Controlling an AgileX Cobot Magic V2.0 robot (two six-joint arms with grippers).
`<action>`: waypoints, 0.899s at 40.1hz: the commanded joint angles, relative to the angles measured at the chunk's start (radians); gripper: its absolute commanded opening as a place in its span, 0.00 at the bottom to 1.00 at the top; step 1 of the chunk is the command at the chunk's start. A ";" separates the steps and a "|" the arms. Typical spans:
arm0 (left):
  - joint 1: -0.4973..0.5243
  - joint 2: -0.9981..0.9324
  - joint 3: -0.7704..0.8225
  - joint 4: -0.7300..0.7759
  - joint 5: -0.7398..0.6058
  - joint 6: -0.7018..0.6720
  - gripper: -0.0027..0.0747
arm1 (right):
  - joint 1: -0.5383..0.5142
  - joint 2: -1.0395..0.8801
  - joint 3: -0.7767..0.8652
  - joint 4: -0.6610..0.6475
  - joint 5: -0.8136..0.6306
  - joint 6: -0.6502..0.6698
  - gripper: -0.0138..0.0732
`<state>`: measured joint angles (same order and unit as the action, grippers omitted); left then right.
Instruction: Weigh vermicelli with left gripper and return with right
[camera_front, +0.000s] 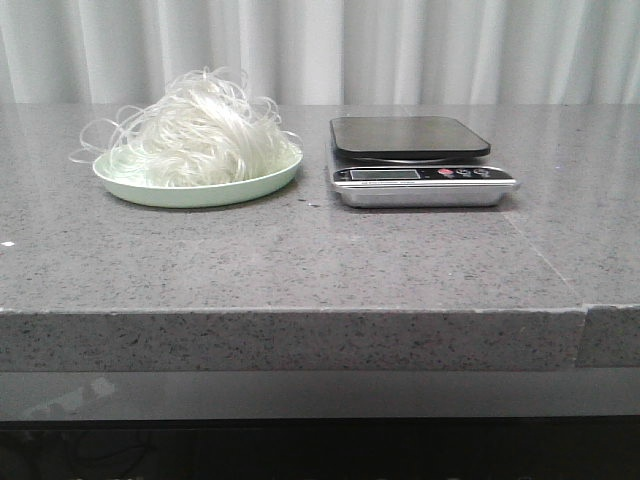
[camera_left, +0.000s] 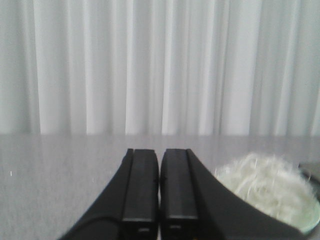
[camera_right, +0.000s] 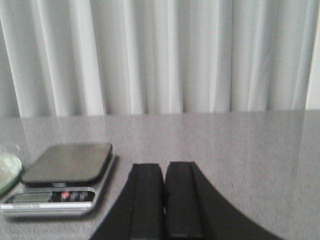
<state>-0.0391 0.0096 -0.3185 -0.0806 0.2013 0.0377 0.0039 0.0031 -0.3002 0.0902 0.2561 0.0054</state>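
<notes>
One fluffy heap of vermicelli (camera_front: 205, 130) fills a pale green plate (camera_front: 150, 188) at centre left of the front view, untouched; a kitchen scale (camera_front: 418, 160) sits empty just right. Left gripper (camera_left: 159, 192) and right gripper (camera_right: 164, 200) both have fingers pressed together. Judged best: part the left fingers wide, then pinch the heap's middle

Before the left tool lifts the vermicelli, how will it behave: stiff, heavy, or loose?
The vermicelli is a fluffy heap of thin curly strands, so probably light and springy. Loose loops overhang the pale green plate, so stray strands may trail or drop.
</notes>
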 joint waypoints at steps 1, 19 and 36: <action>0.003 0.058 -0.134 -0.005 0.007 -0.005 0.23 | -0.002 0.060 -0.119 0.002 -0.012 -0.005 0.34; 0.003 0.354 -0.510 -0.003 0.184 -0.004 0.24 | -0.002 0.391 -0.470 0.002 0.173 -0.005 0.34; 0.003 0.547 -0.515 -0.003 0.272 -0.004 0.23 | -0.002 0.620 -0.480 0.002 0.294 -0.005 0.34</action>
<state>-0.0391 0.5230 -0.8045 -0.0788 0.5368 0.0377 0.0039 0.5813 -0.7546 0.0902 0.5918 0.0054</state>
